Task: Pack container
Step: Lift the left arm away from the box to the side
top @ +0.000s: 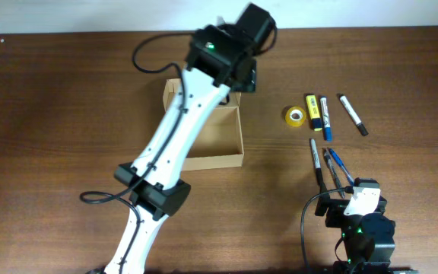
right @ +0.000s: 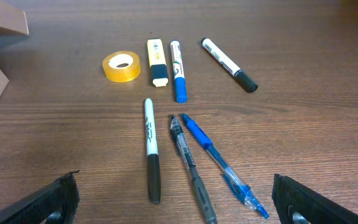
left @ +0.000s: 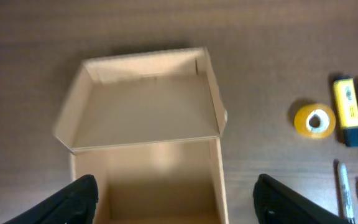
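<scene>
The container (top: 213,160) is a tan cardboard box standing open left of centre, its flap lid folded back toward the far side. In the left wrist view the lid (left: 145,106) lies behind the box cavity (left: 160,180), which looks empty. My left gripper (top: 243,74) hangs open and empty above the box, and its fingers (left: 176,202) straddle the cavity from above. My right gripper (top: 360,199) is open and empty near the front right. Its fingers (right: 176,202) sit just short of three pens.
Right of the box lie a yellow tape roll (top: 294,116), a yellow highlighter (top: 311,110), a blue marker (top: 325,118) and a black-capped marker (top: 353,115). Nearer me lie a black Sharpie (right: 151,149), a grey pen (right: 191,168) and a blue pen (right: 219,162).
</scene>
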`<state>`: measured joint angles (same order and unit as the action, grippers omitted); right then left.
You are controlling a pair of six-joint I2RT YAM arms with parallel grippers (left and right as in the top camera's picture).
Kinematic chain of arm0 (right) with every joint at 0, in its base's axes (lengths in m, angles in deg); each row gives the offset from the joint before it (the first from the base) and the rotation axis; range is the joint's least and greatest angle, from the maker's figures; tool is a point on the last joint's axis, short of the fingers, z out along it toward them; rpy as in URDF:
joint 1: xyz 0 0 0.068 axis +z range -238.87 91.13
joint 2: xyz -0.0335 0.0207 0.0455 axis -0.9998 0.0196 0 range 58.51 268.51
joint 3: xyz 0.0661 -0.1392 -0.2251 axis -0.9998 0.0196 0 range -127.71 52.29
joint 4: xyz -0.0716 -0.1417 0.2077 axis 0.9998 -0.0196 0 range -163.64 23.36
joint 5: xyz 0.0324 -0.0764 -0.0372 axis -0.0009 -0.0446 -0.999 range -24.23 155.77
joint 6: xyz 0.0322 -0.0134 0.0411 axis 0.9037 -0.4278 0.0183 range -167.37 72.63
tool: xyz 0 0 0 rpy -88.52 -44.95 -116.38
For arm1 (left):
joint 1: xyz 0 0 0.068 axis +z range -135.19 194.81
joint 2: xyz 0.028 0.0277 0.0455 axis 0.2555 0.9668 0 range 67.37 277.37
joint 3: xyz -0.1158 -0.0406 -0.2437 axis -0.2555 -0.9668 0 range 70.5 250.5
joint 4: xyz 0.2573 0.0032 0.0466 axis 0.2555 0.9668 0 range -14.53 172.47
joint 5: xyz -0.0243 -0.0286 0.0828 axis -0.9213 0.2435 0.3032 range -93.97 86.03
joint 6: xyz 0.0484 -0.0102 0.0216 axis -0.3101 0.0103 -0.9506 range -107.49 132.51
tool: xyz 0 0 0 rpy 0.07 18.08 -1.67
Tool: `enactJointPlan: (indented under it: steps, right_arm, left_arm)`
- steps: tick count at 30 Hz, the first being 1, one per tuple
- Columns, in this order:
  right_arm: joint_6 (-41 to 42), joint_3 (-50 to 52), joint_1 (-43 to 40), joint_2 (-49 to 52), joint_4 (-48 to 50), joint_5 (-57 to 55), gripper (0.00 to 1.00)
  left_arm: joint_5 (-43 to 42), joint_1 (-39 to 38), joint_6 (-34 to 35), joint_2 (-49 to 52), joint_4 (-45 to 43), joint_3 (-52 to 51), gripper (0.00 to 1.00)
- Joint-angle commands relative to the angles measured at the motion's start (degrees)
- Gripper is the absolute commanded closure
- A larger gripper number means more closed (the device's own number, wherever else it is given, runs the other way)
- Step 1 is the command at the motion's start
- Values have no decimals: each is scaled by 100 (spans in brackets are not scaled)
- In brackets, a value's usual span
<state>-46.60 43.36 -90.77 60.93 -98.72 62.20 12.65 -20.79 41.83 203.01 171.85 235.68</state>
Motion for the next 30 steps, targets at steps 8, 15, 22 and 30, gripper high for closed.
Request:
enactJointPlan:
  steps: [8,15,22,30]
  right_arm:
    - [-26,42,-44,-35,-4,-9,1]
    - [-26,42,-44,-35,20,-9,1]
    - [-7,-157,-44,-2,1113,1331,1]
    - [35,-2144,-44,1746,879,1325,1]
  left_arm:
    - [271,1613,-1237,-986,31,225,18]
    - [177,3595,-1388,-1510,31,223,6]
    - [9,4763,-1419,-1469,28,-55,0]
    - [9,5228,-1397,-1364,-223,-876,0]
